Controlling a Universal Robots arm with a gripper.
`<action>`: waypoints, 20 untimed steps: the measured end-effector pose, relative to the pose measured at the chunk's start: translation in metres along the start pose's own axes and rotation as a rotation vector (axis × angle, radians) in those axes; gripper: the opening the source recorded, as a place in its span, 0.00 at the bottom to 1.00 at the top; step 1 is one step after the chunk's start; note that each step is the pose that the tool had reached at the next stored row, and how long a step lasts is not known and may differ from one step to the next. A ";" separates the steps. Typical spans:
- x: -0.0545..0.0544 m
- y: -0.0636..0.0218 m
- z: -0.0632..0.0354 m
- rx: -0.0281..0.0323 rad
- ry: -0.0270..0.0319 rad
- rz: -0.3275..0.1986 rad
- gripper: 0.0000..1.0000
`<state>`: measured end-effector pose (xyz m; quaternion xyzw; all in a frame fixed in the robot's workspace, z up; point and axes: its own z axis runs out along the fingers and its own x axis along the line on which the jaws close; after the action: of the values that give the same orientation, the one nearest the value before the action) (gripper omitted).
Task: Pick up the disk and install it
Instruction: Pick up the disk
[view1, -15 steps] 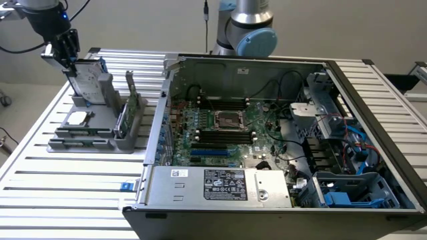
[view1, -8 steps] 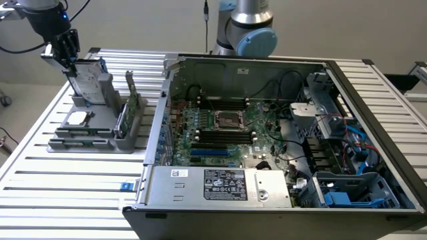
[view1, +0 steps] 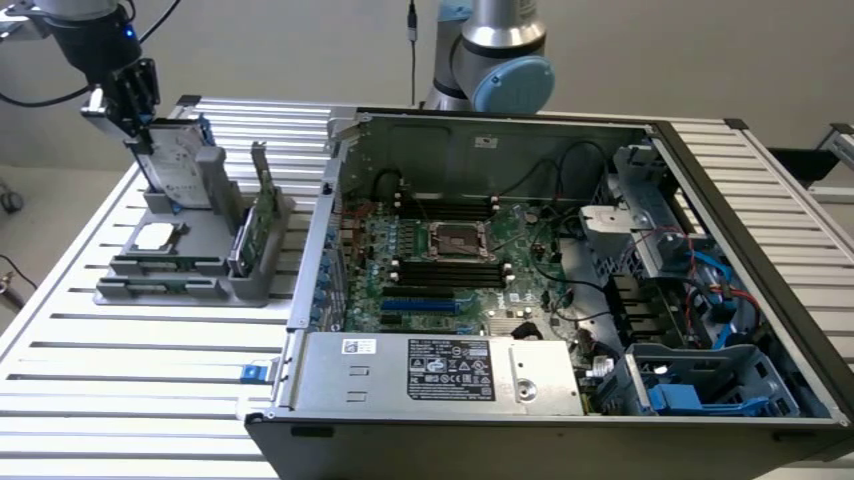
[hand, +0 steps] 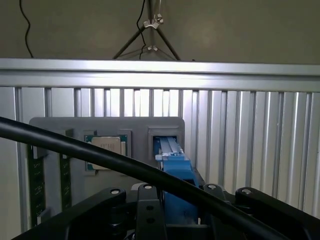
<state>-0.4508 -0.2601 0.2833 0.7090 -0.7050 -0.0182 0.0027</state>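
The disk (view1: 183, 165) stands on edge at the far end of the grey holder (view1: 174, 285), at the exterior view's left; its silver face and printed label show. My gripper (view1: 143, 135) comes down on the disk's upper edge and is shut on it. In the wrist view the disk's blue carrier (hand: 175, 167) runs between my fingers, with my gripper (hand: 177, 212) close around it. Just beyond it is the holder's slot (hand: 167, 142). Whether the disk's lower edge still sits in that slot I cannot tell.
The holder also carries a small silver chip (view1: 156, 237) and a green circuit stick (view1: 254, 225). The open computer case (view1: 534, 260) lies to the exterior view's right, with a blue-fitted bay (view1: 694, 385) at its near corner. A black cable (hand: 100, 155) crosses the wrist view.
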 end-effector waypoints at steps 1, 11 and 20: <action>0.000 0.0001 0.0001 0.0002 0.0025 0.002 0.33; 0.000 0.0004 0.0001 0.0019 0.0288 0.016 0.33; 0.000 0.0004 0.0002 0.0020 0.0295 0.016 0.33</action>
<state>-0.4511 -0.2602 0.2831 0.7035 -0.7106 -0.0070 0.0125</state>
